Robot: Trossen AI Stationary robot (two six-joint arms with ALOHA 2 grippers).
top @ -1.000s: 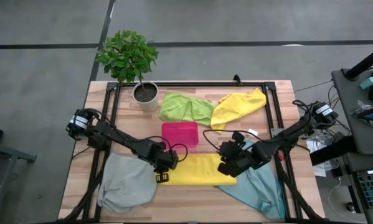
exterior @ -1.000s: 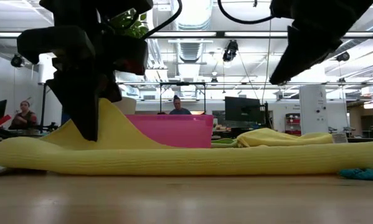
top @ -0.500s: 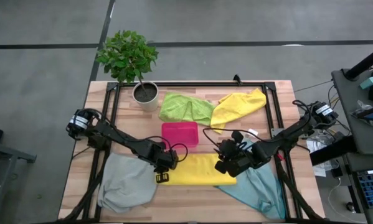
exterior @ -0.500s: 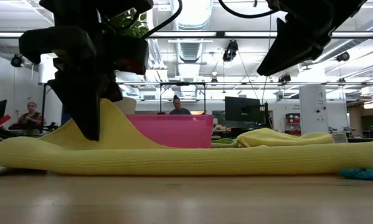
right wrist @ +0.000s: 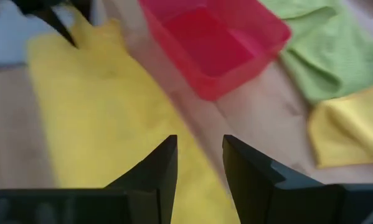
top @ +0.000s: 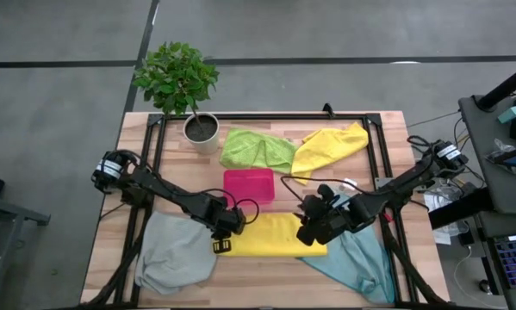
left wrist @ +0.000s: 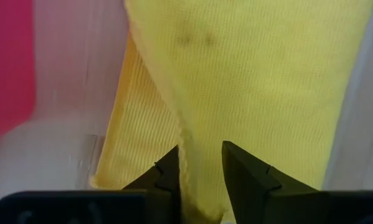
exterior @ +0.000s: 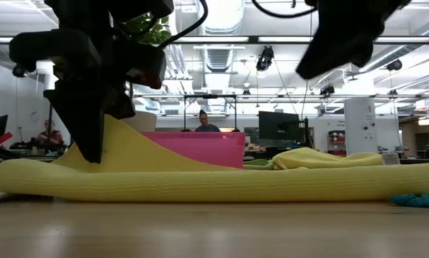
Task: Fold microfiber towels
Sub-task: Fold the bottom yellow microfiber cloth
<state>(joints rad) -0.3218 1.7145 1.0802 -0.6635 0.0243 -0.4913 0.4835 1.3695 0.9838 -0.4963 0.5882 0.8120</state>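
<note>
Lower centre of high view: folded yellow towel (top: 270,235) lies flat on table (top: 266,280), just below pink tray (top: 248,184). Left gripper (top: 222,242) is at its left end, fingers pinched on a raised bit of cloth; wrist view shows fabric between the pads, low view shows it tented up. Right gripper (top: 309,232) hovers above the right end, fingers apart, nothing held.

We judge the cloth light, soft, limp and grippy, no stiffness, so it'll sag and drag. Best hold: corners or edge, both ends together, pinching all layers.

Grey towel (top: 176,254) lower left, teal towel (top: 361,263) lower right, lime towel (top: 256,148) and 2nd yellow towel (top: 331,145) near top.
</note>
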